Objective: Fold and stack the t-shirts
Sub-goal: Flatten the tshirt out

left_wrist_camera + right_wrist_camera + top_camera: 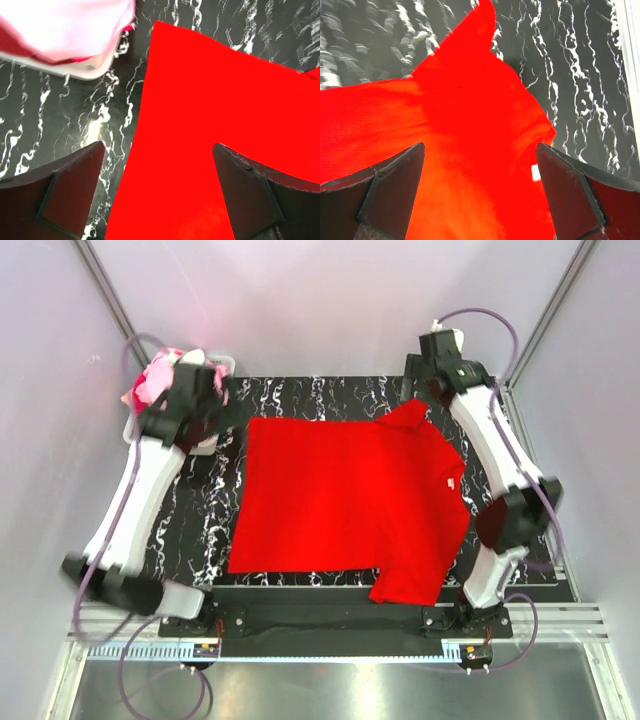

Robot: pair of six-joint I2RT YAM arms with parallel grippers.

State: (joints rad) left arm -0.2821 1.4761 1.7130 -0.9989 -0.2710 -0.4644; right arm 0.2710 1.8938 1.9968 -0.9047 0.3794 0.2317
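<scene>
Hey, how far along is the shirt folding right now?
Done: the red t-shirt lies spread flat on the table. In hand: nothing; left fingers and right fingers are open above its far edge. Left: every fold, plus the pink clothes in the basket.

A black desk with white marble veining [300,397] fills the middle of a small booth. Plain pale lilac-white walls [320,300] close it in on three sides. Slanted grey metal posts [105,290] run up the rear corners. A ribbed aluminium rail [560,620] edges the desk's near side, and below it lies a dull grey metal sheet [350,690]. The light is soft and even.
</scene>
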